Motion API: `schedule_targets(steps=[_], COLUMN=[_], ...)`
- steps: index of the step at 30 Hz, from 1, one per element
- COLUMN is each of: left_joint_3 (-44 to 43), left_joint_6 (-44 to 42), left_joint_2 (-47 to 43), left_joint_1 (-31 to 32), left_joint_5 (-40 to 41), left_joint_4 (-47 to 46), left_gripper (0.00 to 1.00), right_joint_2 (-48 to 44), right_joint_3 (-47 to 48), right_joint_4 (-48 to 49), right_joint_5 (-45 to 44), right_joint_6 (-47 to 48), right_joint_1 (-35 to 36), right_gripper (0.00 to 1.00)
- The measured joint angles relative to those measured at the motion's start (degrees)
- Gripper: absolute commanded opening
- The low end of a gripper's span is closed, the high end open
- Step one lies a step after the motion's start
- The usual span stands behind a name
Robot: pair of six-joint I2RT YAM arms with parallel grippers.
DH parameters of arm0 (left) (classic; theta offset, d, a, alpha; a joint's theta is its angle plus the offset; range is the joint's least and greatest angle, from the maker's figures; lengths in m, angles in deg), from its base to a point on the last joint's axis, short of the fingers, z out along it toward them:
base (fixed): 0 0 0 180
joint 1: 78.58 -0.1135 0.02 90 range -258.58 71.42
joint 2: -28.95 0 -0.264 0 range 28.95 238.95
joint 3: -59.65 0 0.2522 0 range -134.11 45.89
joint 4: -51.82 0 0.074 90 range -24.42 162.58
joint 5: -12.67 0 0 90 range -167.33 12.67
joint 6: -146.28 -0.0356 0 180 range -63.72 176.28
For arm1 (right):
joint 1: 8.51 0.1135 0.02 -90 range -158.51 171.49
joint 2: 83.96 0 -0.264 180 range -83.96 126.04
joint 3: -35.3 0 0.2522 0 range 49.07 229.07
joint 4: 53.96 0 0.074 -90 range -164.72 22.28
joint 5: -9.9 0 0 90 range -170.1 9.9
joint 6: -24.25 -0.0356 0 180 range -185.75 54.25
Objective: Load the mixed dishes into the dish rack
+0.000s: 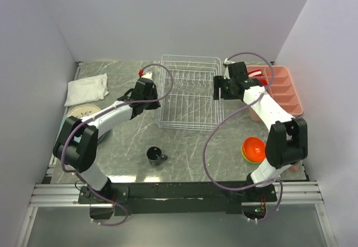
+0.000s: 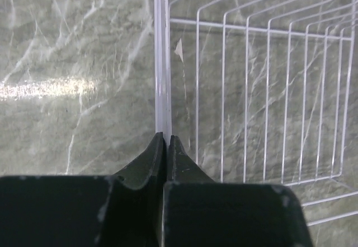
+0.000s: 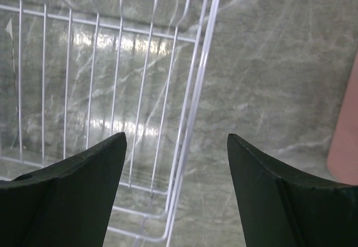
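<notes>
The white wire dish rack (image 1: 190, 93) stands at the table's middle back with nothing in it. My left gripper (image 1: 157, 97) is shut on the rack's left rim wire (image 2: 162, 79), with the fingertips (image 2: 156, 146) pinched on it. My right gripper (image 1: 218, 88) is open with its jaws either side of the rack's right rim wire (image 3: 196, 107), not touching it. A dark blue mug (image 1: 156, 155) stands on the table in front of the rack. An orange bowl (image 1: 253, 148) sits in a yellow-green bowl (image 1: 246, 158) at the right front. A cream plate (image 1: 84, 112) lies at the left.
A white folded cloth (image 1: 86, 88) lies at the back left. A pink compartment tray (image 1: 282, 90) sits at the back right, with a red-rimmed item (image 1: 260, 82) partly hidden behind my right arm. A pink edge (image 3: 344, 146) shows at the right of the right wrist view.
</notes>
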Motion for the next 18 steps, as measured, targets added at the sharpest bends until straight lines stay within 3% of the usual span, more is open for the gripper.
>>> schedule_targets(steps=[2,4,5,6,8,9,12,17,18], left_joint_3=[1.5,2.6,3.1,3.6,4.2,4.4,4.4,3.5,2.9], left_joint_6=[0.8,1.1,1.2,1.3,1.7,1.7,1.9,0.3,-0.5], left_joint_2=[-0.7,-1.5,-1.9,-2.3,-2.7,-2.9,-3.5,-4.1,-4.2], left_joint_1=[0.0,0.0,0.0,0.1,0.1,0.1,0.6,0.6,0.6], left_joint_5=[-0.4,-0.8,-0.9,-1.1,-2.0,-2.8,-5.0,-6.6,-6.6], left_joint_4=[-1.0,-1.5,-1.6,-1.9,-2.3,-2.6,-3.4,-2.8,-2.2], left_gripper=[0.03,0.06,0.21,0.29,0.46,0.5,0.59,0.68,0.69], right_joint_2=[2.0,4.1,5.1,5.9,7.0,7.3,7.8,7.7,7.4], right_joint_3=[1.3,2.8,3.4,3.8,4.0,4.0,4.1,4.0,3.6], right_joint_4=[0.2,0.3,0.4,0.4,0.2,0.1,-0.2,-0.5,-0.2], right_joint_5=[0.3,0.3,0.3,0.3,0.2,0.1,-0.9,-1.9,-1.9], right_joint_6=[-0.2,-0.6,-0.8,-1.0,-1.4,-1.7,-2.0,-1.2,-0.8], right_joint_1=[0.0,0.0,0.0,0.0,0.0,0.0,0.0,-0.3,-0.3], right_gripper=[0.77,0.68,0.63,0.51,0.42,0.33,0.18,0.1,0.04])
